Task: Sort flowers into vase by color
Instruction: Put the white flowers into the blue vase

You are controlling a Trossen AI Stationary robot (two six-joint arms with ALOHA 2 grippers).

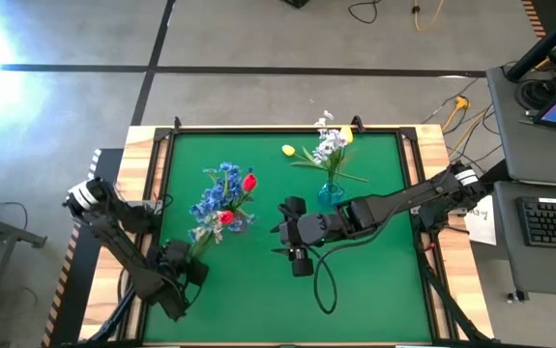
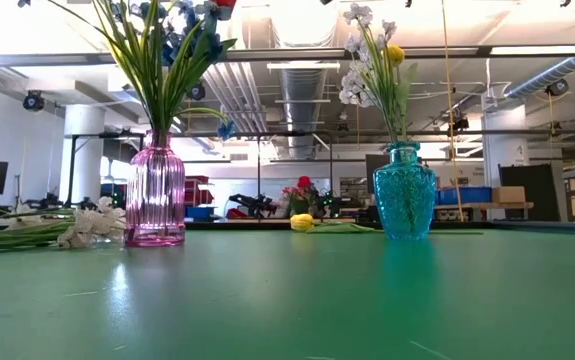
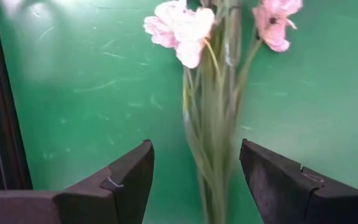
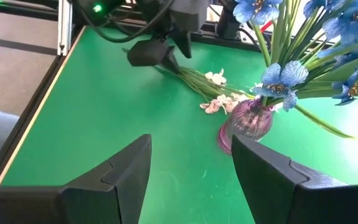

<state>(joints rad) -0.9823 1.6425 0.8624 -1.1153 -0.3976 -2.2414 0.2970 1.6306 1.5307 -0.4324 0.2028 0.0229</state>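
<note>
On the table (image 1: 258,290) near my left side lies a white-blossomed sprig (image 3: 213,124), flat on the green surface just beside the pink vase (image 2: 155,195). I judge it light, limp at the blossoms and thin in the stems, likely to slide or bend; the bundled green stems, below the flowers, look the sound place to grip. My left jaws (image 3: 194,180) stand half open astride those stems, touching nothing that I can see. My right jaws (image 4: 191,177) hang open and empty over mid-table, facing the pink vase, which holds blue flowers (image 1: 218,193) and red buds (image 1: 248,181). The teal vase (image 2: 404,192) carries white clusters and a yellow bud. One yellow bud (image 1: 288,150) lies loose on the table behind it.
</note>
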